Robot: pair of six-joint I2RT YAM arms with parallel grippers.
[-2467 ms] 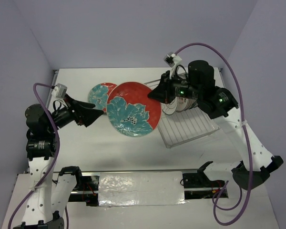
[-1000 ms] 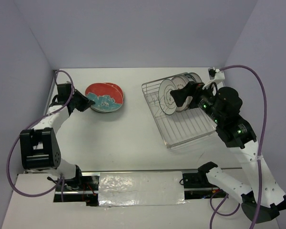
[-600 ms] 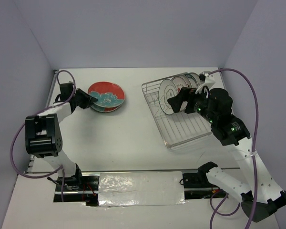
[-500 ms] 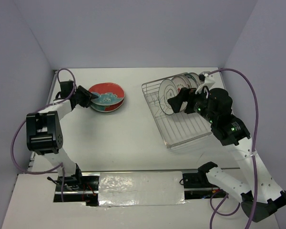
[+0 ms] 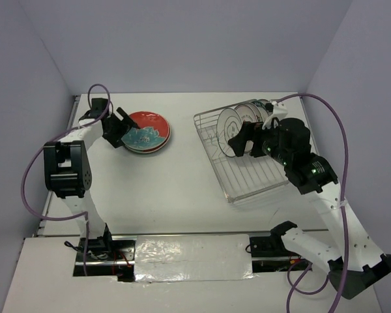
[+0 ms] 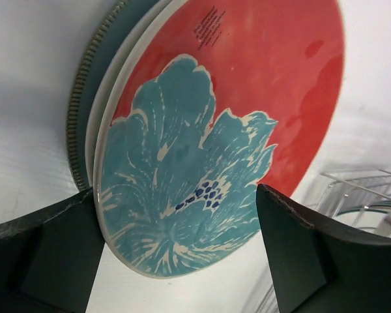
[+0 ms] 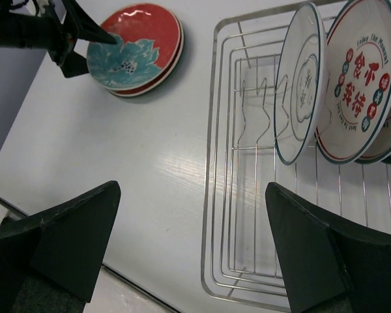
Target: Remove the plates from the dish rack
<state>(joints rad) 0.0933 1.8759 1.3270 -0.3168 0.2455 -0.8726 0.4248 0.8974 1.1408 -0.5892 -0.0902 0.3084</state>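
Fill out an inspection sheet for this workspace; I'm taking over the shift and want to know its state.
Surface: white table, no spills visible.
Job's things: red plates stacked flat at far left; white plates upright in the dish rack at right.
Clutter: nothing seen.
Grippers: left gripper open, jaws either side of the top red plate's edge; right gripper open above the rack near the white plates, holding nothing.
Cables: left cable and right cable, purple, looping clear of the plates.
Surroundings: plain lavender walls on three sides.
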